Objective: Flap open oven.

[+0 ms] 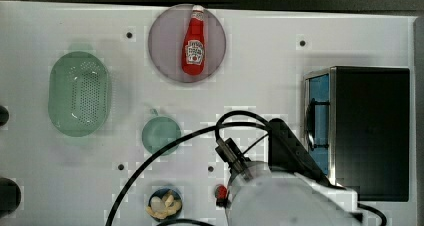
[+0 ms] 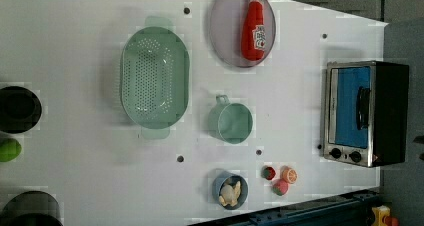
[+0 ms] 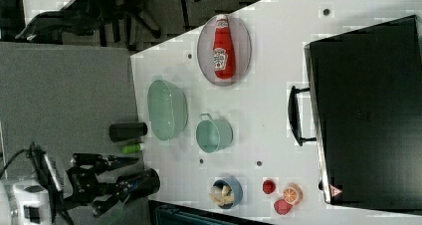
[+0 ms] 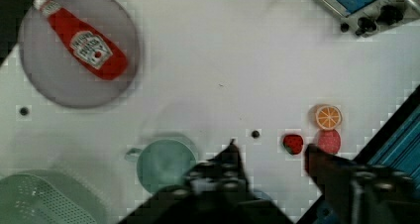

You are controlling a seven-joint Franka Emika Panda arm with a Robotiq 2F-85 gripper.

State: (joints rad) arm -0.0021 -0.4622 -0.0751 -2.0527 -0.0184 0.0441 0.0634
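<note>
Blue-tinted door, silver frame: oven (image 1: pixel 372 131) stands at table's (image 1: pixel 270 56) edge on top view's right, door shut.

- Door faces top view's left, toward mid-table; black top up.
- Handle (image 2: pixel 362 107): dark bar, long axis along door width, up-down in top view; knobs (image 2: pixel 345 155) at one end of front.
- Pincer (image 4: pixel 270 152): released, fingers (image 4: pixel 232 157) spread, nothing between.
- Pincer hangs in front of oven, door side, above bare table, apart from handle.
- Judgement: next move goes toward oven front, to catch bar across its long axis.
</note>
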